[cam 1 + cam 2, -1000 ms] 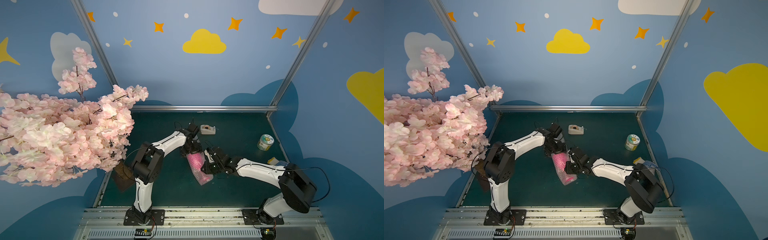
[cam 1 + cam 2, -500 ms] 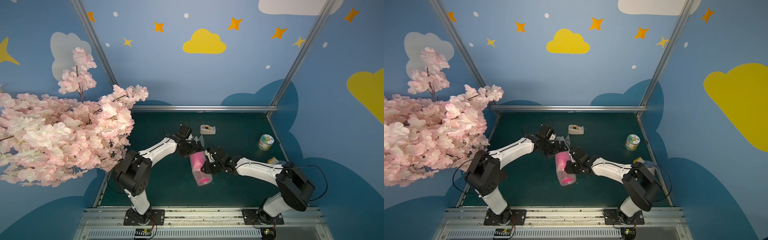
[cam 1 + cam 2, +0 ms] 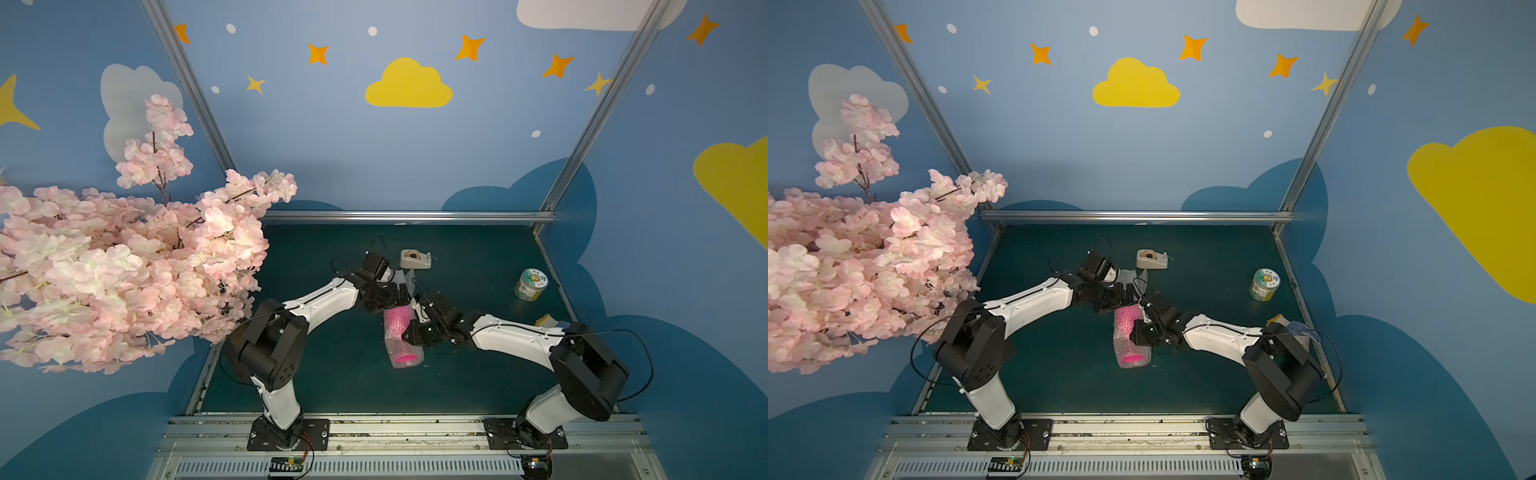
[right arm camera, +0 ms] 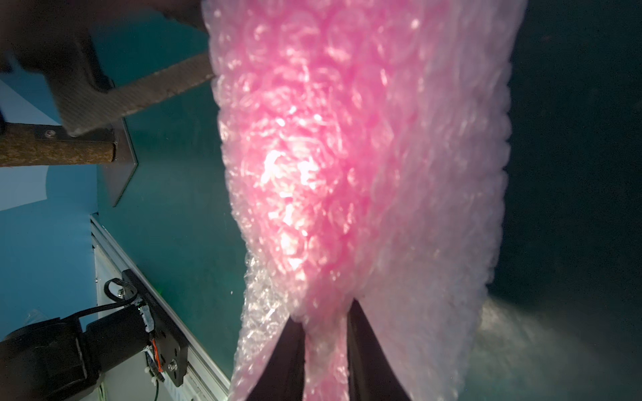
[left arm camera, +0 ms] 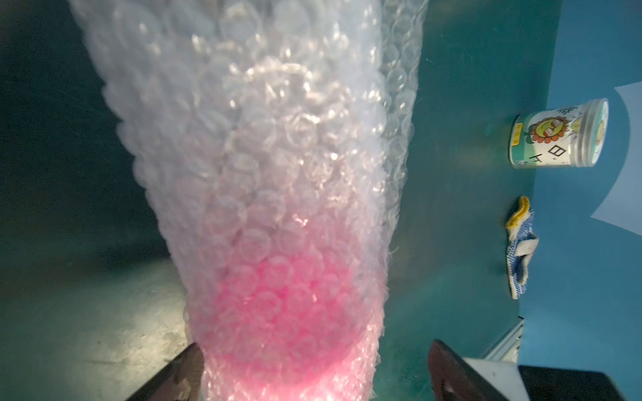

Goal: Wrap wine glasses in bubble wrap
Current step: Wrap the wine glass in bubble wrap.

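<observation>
On the green mat (image 3: 316,374), just on the robot's side of the tape dispenser (image 3: 414,258), the pink goblet (image 3: 397,328) lies on its side, rolled up in the bubble wrap (image 3: 401,279). Its open mouth points toward the dispenser. The right gripper (image 4: 324,310) is pinched shut on a fold of the wrap about midway along the roll. The left gripper (image 5: 314,347) stands wide open astride the end nearest the dispenser. One finger brushes the film, but it grips nothing.

To finish this well, I'd say the right should hold its pinch so the roll cannot spring open. The left can then close gently on the loose clear tail by the dispenser and tuck it over the mouth. The film looks slippery, and the goblet could roll.

A second ago the left elbow stood taller and its gripper sat over the roll's end. Now the elbow has sunk outward, the forearm lies flatter and the jaws are fully spread. The roll lies straighter, and the right's pinch looks unchanged.
</observation>
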You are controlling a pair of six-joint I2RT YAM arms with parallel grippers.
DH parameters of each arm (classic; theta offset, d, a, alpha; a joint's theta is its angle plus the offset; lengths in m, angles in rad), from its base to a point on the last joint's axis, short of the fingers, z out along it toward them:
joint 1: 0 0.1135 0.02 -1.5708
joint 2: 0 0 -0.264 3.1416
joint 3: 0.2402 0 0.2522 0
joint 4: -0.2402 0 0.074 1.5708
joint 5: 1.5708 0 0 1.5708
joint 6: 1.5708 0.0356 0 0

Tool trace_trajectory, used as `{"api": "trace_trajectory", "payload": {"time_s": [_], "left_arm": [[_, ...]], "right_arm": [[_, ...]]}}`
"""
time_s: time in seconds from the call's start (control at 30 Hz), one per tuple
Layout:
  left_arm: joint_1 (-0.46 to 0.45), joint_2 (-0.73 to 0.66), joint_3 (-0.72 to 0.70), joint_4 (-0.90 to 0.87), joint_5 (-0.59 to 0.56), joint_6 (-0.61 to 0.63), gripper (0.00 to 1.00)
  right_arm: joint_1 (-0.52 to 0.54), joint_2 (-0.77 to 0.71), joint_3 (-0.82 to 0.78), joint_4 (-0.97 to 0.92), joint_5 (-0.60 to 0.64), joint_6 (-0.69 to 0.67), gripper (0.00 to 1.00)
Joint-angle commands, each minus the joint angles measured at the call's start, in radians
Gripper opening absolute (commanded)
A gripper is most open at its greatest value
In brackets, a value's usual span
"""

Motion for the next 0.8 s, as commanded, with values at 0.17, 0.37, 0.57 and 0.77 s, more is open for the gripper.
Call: {"api": "trace_trajectory", "payload": {"time_s": [0.17, 0.37, 0.57, 0.77], "left_arm": [[-0.045, 0.078, 0.045, -0.013, 0.004, 0.036, 1.00], [-0.050, 0.099, 0.065, 0.012, 0.017, 0.038, 1.00], [-0.059, 0.117, 0.067, 0.020, -0.006, 0.032, 1.00], [-0.071, 0.139, 0.075, -0.016, -0.062, 0.017, 0.96]], "right_arm": [[0.008, 0.016, 0.012, 0.031, -0.023, -0.035, 0.22], [0.008, -0.005, 0.013, 0.037, -0.037, -0.051, 0.23], [0.000, -0.030, 0.013, 0.029, -0.056, -0.074, 0.23], [-0.035, -0.045, 0.005, 0.047, -0.101, -0.090, 0.25]]}}
